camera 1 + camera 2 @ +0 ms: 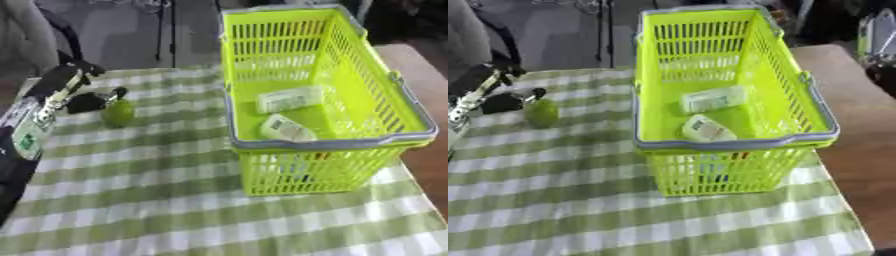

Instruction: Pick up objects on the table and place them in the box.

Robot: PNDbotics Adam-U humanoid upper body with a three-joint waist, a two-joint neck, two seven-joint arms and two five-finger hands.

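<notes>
Basket (411, 131) – two packets (290, 99) inside; one green fruit (119, 113) outside, left robot hand (91, 101) close above it – not gripping yet.

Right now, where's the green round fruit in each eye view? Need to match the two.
Left eye view: the green fruit sits on the checked cloth at left of centre, upper half, right at the left hand.
Right eye view: the same fruit lies nearer the left edge, at about the same height.
Shared landmark: the yellow-green basket, to the fruit's right in both views.
</notes>
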